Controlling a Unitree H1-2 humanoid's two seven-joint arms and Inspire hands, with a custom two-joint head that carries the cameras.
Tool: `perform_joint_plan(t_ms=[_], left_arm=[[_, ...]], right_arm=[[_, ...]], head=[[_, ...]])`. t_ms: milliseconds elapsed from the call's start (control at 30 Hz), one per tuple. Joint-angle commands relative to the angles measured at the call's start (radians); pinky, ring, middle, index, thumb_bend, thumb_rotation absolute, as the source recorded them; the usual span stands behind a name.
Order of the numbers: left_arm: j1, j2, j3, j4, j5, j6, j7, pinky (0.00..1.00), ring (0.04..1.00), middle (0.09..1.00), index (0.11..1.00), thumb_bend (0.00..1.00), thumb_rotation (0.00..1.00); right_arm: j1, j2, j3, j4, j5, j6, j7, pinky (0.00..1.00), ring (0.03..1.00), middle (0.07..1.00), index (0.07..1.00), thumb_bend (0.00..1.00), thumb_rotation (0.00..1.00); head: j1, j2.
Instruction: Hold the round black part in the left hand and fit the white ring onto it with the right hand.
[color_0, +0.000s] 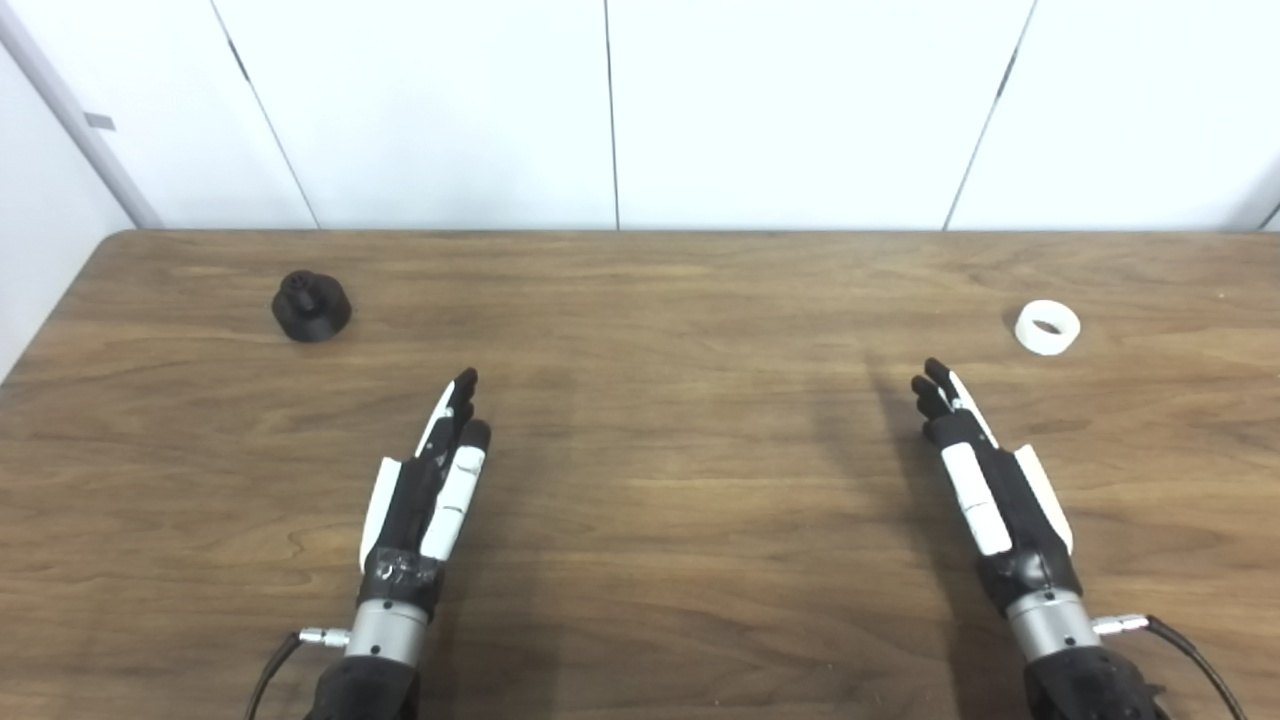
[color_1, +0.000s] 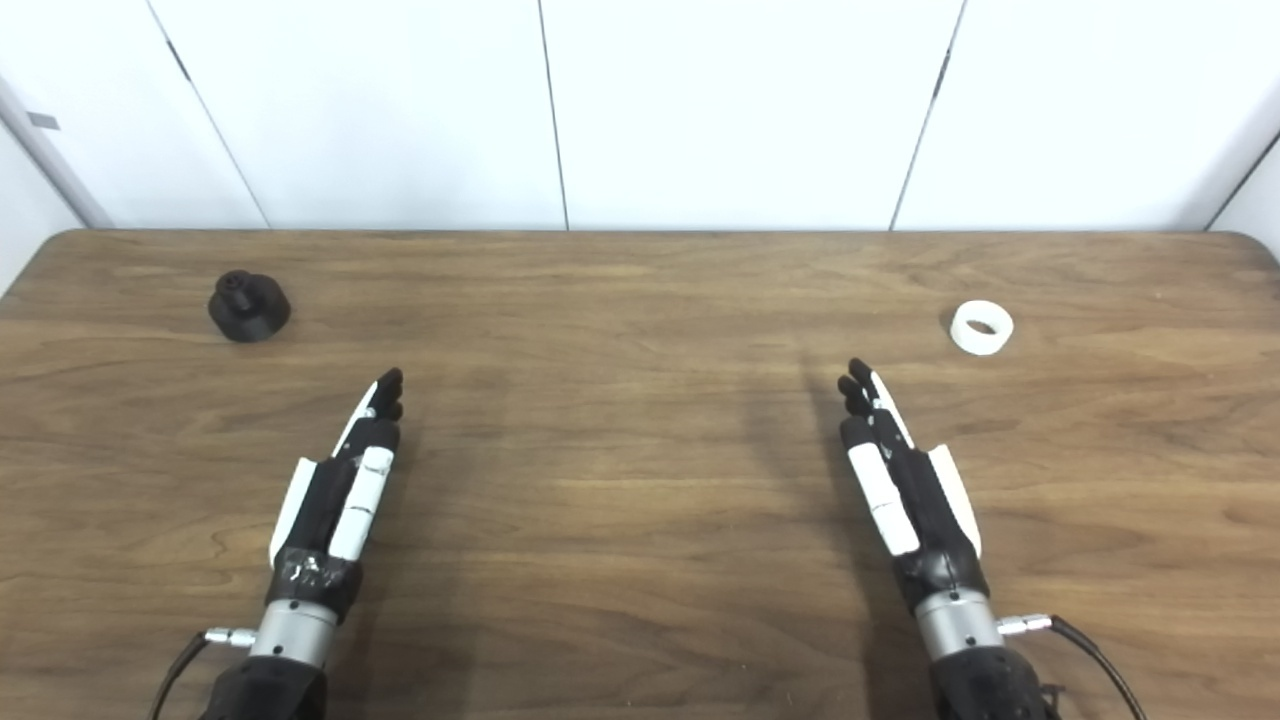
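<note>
Left eye view: our left robot hand and right robot hand are held above the table, fingers extended, holding nothing. Round black part sits on the counter at 11 o'clock from left; white ring at 1 o'clock from right, nearer.

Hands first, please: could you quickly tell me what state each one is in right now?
Left hand: open, fingers extended, holding nothing.
Right hand: open, fingers extended, holding nothing.

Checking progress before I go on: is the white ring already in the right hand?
No, the white ring lies on the table, apart from the open right hand.
</note>
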Motion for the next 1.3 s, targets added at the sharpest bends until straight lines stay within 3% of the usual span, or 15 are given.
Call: perform_joint_plan(t_ms=[0,333,533,1067,1267], left_arm=[[0.000,0.015,0.000,-0.008,-0.005,-0.007,0.001,1.00,1.000,1.000,0.984,0.65,0.91],[0.002,0.016,-0.002,-0.002,-0.006,-0.020,0.001,1.00,1.000,1.000,0.984,0.64,0.91],[-0.003,0.012,-0.005,0.003,-0.002,-0.012,0.003,1.00,1.000,1.000,0.986,0.64,0.92],[0.009,-0.017,-0.046,0.042,0.023,-0.044,0.030,1.00,1.000,1.000,0.979,0.61,0.91],[0.004,-0.023,-0.065,0.087,0.037,-0.090,0.055,1.00,1.000,1.000,0.984,0.58,0.90]], right_arm=[[-0.014,-0.003,0.000,-0.023,-0.006,-0.016,-0.013,0.99,0.955,0.944,0.969,0.57,1.00],[-0.013,-0.004,0.000,-0.019,0.004,-0.022,-0.011,1.00,0.960,0.947,0.970,0.56,1.00],[-0.015,-0.010,-0.005,-0.010,0.011,-0.028,-0.009,1.00,0.962,0.950,0.971,0.56,1.00],[-0.001,-0.053,-0.020,0.072,0.047,-0.109,0.003,1.00,0.966,0.953,0.980,0.56,1.00],[-0.005,-0.068,-0.024,0.105,0.088,-0.129,0.016,1.00,0.995,0.967,0.989,0.58,1.00]], head=[[0.001,0.001],[0.002,-0.004],[0.043,-0.023],[0.214,-0.135],[0.265,-0.179]])
